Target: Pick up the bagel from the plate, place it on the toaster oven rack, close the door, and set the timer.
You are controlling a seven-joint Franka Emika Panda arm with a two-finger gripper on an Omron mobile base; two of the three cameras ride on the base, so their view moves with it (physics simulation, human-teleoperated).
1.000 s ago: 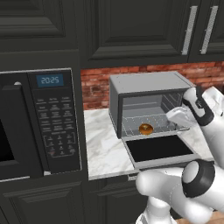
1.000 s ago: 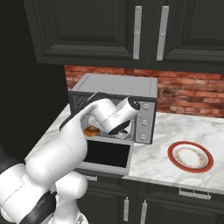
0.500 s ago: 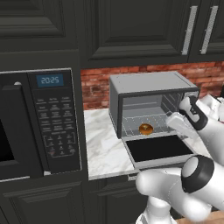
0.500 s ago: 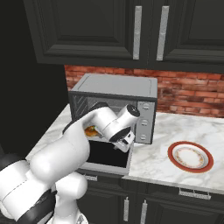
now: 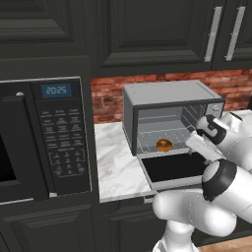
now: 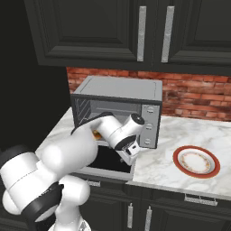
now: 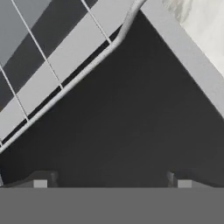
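Bagel [image 5: 164, 145] lying flat on toaster oven rack [image 5: 162, 141], hole up, near rack's front edge, left of middle, inside toaster oven [image 5: 170, 115]. Round ring, so no long axis to tell. Rack level, long side running w/ oven width; front wire edge seen close in hand view [image 7: 65, 89]. Door [image 5: 172, 168] dropped fully open, dark glass face up, long axis left-right along counter [image 5: 115, 162] edge. Gripper [image 7: 111, 179] over door glass near right front of oven, fingers [image 7: 40, 180] spread wide apart, released, nothing between them. Plate [image 6: 196, 161] bare on counter, well right of oven. Microwave [image 5: 44, 138] left of oven, apart from it.
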